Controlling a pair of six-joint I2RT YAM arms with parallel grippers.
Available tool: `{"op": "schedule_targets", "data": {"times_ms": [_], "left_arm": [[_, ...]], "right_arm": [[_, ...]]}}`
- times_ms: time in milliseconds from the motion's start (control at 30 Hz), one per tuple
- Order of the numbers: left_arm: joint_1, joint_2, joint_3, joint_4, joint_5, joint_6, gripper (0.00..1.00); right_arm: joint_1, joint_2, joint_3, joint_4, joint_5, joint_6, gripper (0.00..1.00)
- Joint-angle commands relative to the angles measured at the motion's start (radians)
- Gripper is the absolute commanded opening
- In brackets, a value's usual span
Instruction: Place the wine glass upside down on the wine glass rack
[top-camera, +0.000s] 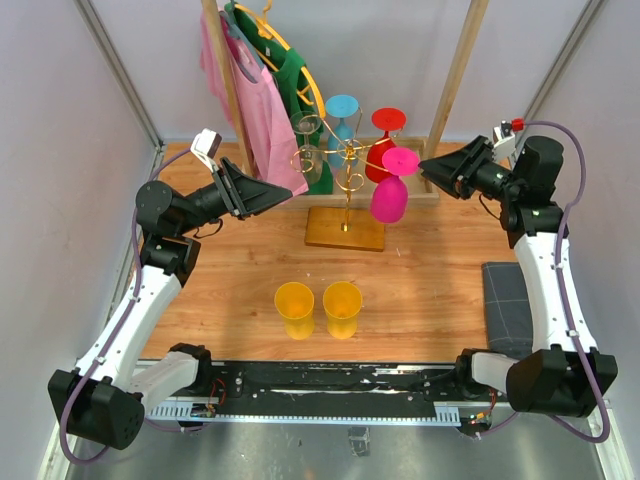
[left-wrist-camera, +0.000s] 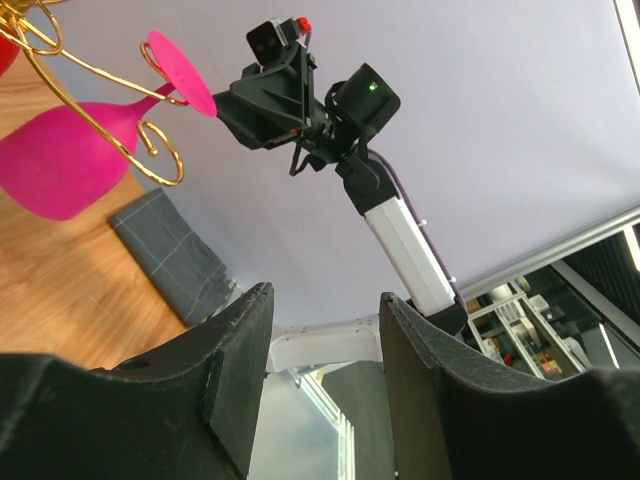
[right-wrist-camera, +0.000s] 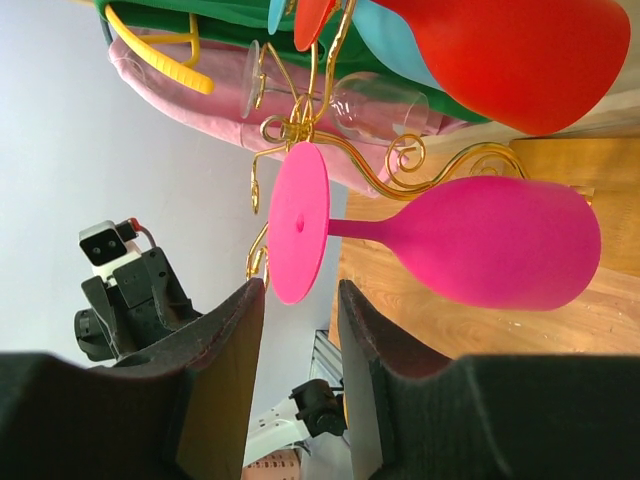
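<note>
- Top view: the wine glass rack (top-camera: 347, 190) stands upper centre of the table (top-camera: 230, 290). The pink wine glass (top-camera: 389, 200) hangs bowl-down from a curled arm on the rack's right side, with its foot up in the wire.
- Same view: a blue glass (top-camera: 342, 108), a red glass (top-camera: 387, 121) and a clear glass (top-camera: 308, 160) hang on other arms.
- Same view: the left gripper (top-camera: 283, 192) sits left of the rack and the right gripper (top-camera: 426, 165) right of it. The right one is just beside the pink foot but, as far as I can see, not touching it.
- Same view: two yellow glasses (top-camera: 294, 305) stand on the table at lower centre, well apart from both grippers.
- Left wrist view: my left jaws are spread with nothing between them. The pink wine glass is at upper left, its stem resting in a gold curl.
- Right wrist view: my right jaws are also spread and empty. The pink foot shows just past the gap between the fingers, and the bowl runs to the right of the frame, hanging free over the wood.
- My reading: for the pink wine glass the placing looks not quite done, since it hangs near the outer end of its arm and is still to be pushed further in; it is inverted, and neither gripper is pinching it.
- What is left: closing the right gripper at the foot and moving the glass further in on the rack, then backing clear without knocking the foot. I cannot tell whether the yellow glasses are meant to follow.
</note>
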Motion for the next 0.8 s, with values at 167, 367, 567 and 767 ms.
{"op": "schedule_targets", "data": {"times_ms": [167,367,567,767], "left_arm": [[0.007,-0.008,-0.008,0.026,0.008,-0.001,0.52],[0.007,-0.011,-0.006,0.024,0.010,-0.002,0.52],[0.007,-0.012,-0.002,0.019,0.009,0.001,0.52],[0.007,-0.009,-0.001,0.019,0.007,0.001,0.52]], "right_arm": [[0.014,0.000,-0.005,0.004,-0.017,-0.013,0.34],[0.054,0.037,0.024,0.010,-0.008,-0.008,0.32],[0.067,0.053,0.034,0.018,-0.001,-0.006,0.21],[0.067,0.060,0.044,0.032,0.005,0.003,0.07]]}}
